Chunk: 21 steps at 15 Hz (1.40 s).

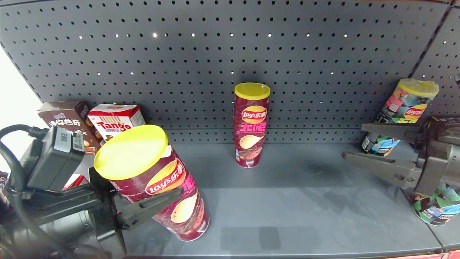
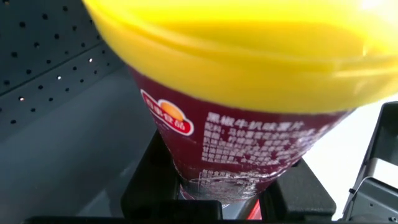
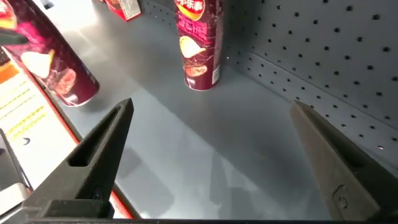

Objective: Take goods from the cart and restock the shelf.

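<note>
A dark grey pegboard back panel (image 1: 201, 54) rises behind the flat grey shelf (image 1: 305, 208), and small points of light shine through several of its holes. A dark upright (image 1: 431, 39) bounds it at the right, and bright white glare (image 1: 9, 90) lies past its left edge

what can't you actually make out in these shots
- Head view: the far finger of the left gripper is hidden behind the held chip can; whether the can's base touches the shelf is unclear.
- Head view: the patterned can at the right edge is cut off, its top covered by the right gripper.
- Head view: the brown box and red-and-white box have their lower parts hidden by the left arm and can.
</note>
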{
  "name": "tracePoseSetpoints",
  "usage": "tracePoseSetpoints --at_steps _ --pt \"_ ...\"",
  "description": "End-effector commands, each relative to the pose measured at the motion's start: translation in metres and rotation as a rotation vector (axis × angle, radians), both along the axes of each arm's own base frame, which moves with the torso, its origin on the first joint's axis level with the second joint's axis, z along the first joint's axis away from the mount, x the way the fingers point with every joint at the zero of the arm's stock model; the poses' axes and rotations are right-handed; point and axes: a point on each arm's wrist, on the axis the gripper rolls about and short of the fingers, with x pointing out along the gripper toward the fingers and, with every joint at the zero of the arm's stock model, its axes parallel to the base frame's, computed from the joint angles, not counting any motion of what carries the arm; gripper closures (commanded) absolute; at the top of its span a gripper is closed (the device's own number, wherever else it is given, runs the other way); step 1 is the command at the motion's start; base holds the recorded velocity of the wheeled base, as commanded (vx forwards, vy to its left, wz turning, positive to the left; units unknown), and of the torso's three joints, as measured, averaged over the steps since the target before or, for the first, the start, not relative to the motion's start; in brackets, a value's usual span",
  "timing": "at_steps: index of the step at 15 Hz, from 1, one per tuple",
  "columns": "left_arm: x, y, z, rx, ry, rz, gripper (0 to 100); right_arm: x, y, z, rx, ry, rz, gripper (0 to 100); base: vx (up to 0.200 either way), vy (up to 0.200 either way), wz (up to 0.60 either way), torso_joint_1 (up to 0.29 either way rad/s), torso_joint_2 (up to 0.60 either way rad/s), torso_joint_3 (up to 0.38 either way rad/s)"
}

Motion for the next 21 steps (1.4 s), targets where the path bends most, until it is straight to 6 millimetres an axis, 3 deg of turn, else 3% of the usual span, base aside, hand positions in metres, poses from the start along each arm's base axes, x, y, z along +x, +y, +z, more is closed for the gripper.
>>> tracePoseSetpoints --at_steps 1,6,8,13,21 --pt "0.001 -0.001 0.004 -0.006 -0.010 0.001 100 0.018 0.007 -0.008 -0.007 0.016 -0.005 0 0.000 0.000 0.00 0.000 0.00 0.000" --pt "0.003 0.001 0.004 -0.007 -0.011 0.018 100 0.063 0.019 -0.020 0.006 -0.034 0.001 0 0.000 0.000 0.00 0.000 0.00 0.000" --pt "0.004 0.003 0.005 -0.008 -0.012 0.029 100 0.084 0.023 -0.021 0.033 -0.089 0.093 0 0.000 0.000 0.00 0.000 0.00 0.000" --pt "0.005 0.003 0.004 -0.006 -0.008 0.029 100 0.098 0.030 -0.023 0.031 -0.119 0.344 0 0.000 0.000 0.00 0.000 0.00 0.000" --pt "0.004 0.004 0.005 -0.008 -0.012 0.033 100 0.136 0.048 -0.033 0.032 -0.129 0.383 0 0.000 0.000 0.00 0.000 0.00 0.000"
